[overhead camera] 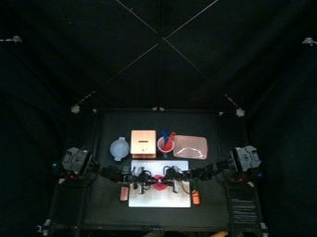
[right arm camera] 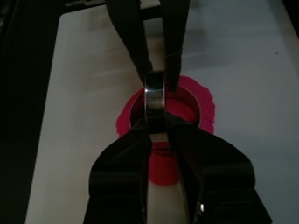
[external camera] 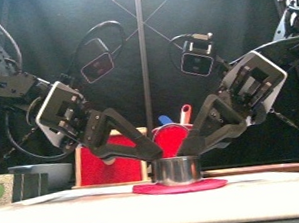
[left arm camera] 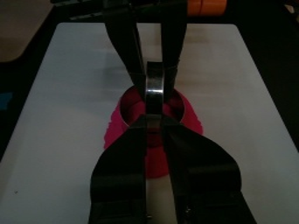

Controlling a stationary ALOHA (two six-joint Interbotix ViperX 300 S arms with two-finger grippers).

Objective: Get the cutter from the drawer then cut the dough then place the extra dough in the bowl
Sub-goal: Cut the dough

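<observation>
1. Black curtains back the counter (overhead camera: 111, 125) in the top view. A white cutting board (overhead camera: 139, 199) lies at the counter's front. Both arms meet over the middle of the board, above the red dough (overhead camera: 162, 186).
   - Judged step: the cut. Keep both arms centred over the disc so that the load falls straight down.
   - The blue-grey bowl (overhead camera: 119, 146) stands behind the board to the left, well apart from the dough and just beside the wooden box (overhead camera: 144, 141).
2. Front view: press with equal force from each side and hold the rim level. A tilt would probably leave one side uncut.
   - The cutter (external camera: 176, 170) stands upright on the dough.
   - The left gripper (external camera: 152, 159) bears on the cutter's left rim.
   - The right gripper (external camera: 201, 153) bears on its right rim.
   - A margin of dough shows on both sides of the cutter.
3. Left wrist view: a slight twist at full depth should free the outer ring cleanly.
   - The left gripper appears clenched on the cutter's metal edge.
   - The other arm's jaws meet the same metal from the far side.
   - Dough spreads on both sides of the jaws.
4. Right wrist view: lift only once the edge is judged to have reached the board.
   - The right gripper is likewise clamped on the cutter.
   - The cutter sits near the middle of the disc.
</observation>
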